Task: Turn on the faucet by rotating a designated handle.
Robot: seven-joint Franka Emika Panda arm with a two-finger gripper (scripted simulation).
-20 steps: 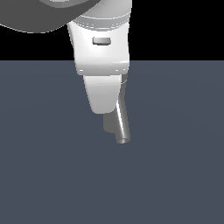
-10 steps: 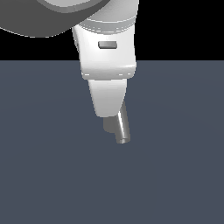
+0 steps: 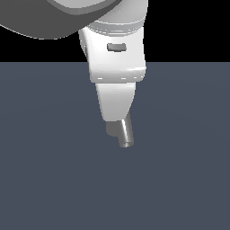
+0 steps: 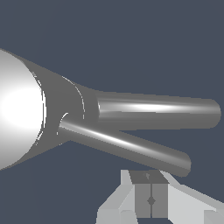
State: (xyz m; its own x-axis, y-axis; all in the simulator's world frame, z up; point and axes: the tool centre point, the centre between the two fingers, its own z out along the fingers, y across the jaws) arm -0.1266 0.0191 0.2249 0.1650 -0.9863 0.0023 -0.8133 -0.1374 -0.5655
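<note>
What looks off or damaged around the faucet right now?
Nothing stands out. The faucet looks intact, its spout and handle straight. The pincer sits shut beside the handle, its pads together.

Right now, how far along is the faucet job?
Done: the approach. The gripper, jaws closed, sits close beside the handle of the faucet. In hand: apparently lining up to push the handle, though contact isn't clear. Left: the rotation itself, as far as one moment shows.
</note>
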